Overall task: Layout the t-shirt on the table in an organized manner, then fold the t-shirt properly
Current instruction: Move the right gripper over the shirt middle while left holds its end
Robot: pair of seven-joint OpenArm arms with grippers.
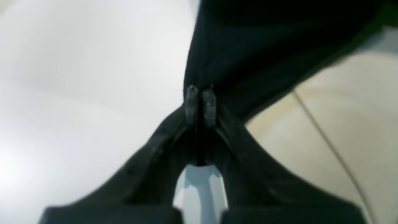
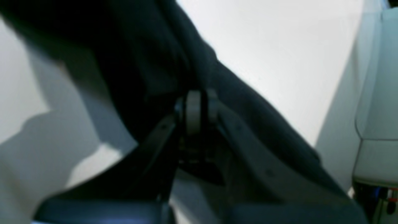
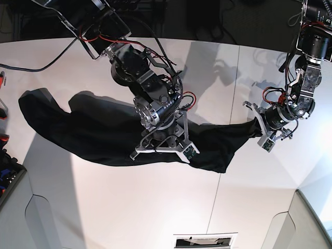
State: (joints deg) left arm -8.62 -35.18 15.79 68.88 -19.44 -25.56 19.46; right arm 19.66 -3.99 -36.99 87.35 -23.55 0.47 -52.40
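The black t-shirt (image 3: 88, 135) lies as a long crumpled band across the white table (image 3: 129, 207), from the far left to the right of the table's seam. My right gripper (image 3: 165, 141) comes down on the shirt's middle. In the right wrist view its fingertips (image 2: 200, 101) are pressed together with dark fabric (image 2: 149, 62) bunched around them. My left gripper (image 3: 258, 127) meets the shirt's right end. In the left wrist view it (image 1: 200, 93) is shut on the edge of the black cloth (image 1: 264, 46). No graphic shows.
A thin dark seam (image 3: 228, 129) crosses the table. Red-handled tools and a grey bin (image 3: 6, 171) sit at the left edge. A slot (image 3: 205, 241) opens at the front edge. Cables and dark equipment (image 3: 78, 15) run along the back.
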